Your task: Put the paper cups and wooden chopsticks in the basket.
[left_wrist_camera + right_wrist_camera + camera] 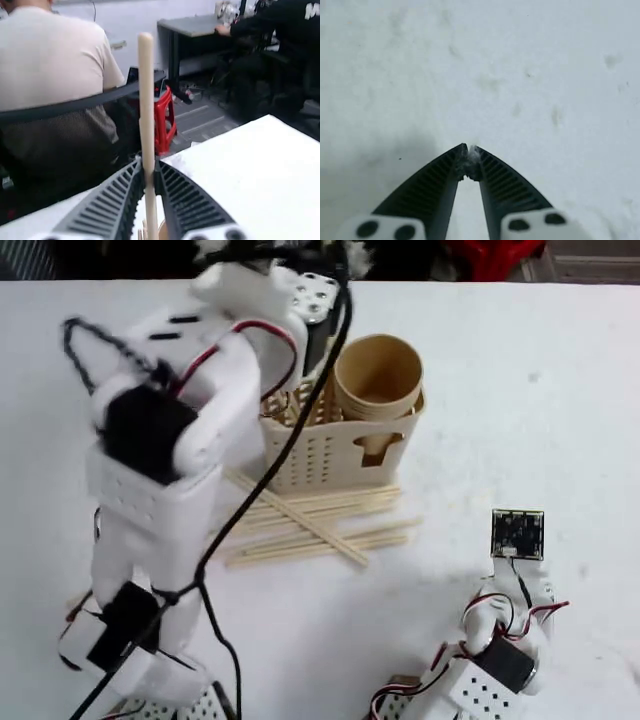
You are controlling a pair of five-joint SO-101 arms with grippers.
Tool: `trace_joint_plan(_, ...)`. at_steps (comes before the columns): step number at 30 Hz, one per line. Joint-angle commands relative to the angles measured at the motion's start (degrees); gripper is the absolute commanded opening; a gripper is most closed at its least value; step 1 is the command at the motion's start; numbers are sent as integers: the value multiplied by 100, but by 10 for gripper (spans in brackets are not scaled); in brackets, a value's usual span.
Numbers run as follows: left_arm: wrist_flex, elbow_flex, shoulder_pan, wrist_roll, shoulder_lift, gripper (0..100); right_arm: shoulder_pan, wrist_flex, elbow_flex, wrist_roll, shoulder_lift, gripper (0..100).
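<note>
A cream perforated basket [345, 455] stands mid-table with a paper cup [377, 375] in its right end. Several wooden chopsticks [320, 525] lie crossed on the table just in front of the basket. My left arm rises over the basket's left end; its gripper [149, 172] is shut on one wooden chopstick [146, 100] that stands upright between the fingers. More chopstick ends [285, 405] show inside the basket under that arm. My right gripper [469, 162] is shut and empty, tips close to the bare white table at the front right.
The right arm [500, 640] lies folded at the table's front right. Cables [300, 420] from the left arm hang across the basket front. A red stool [165, 120] and seated people are beyond the table's far edge.
</note>
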Motion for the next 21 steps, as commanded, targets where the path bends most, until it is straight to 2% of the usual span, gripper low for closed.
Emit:
trace_joint_plan(1,-264,211,-295,62,-48,24,13,-101,44,35,48,18)
trace_joint_plan(5,-220,220,-382,62,-40,31,13,-101,44,35,48,18)
trace_joint_plan(9,-123,220,-382,53,-40,98,13,-101,44,35,48,18)
trace_joint_plan(19,88,167,-391,26,-57,74,13,-101,44,35,48,18)
trace_joint_plan(21,378,158,-391,-299,-75,67,13,-101,44,35,48,18)
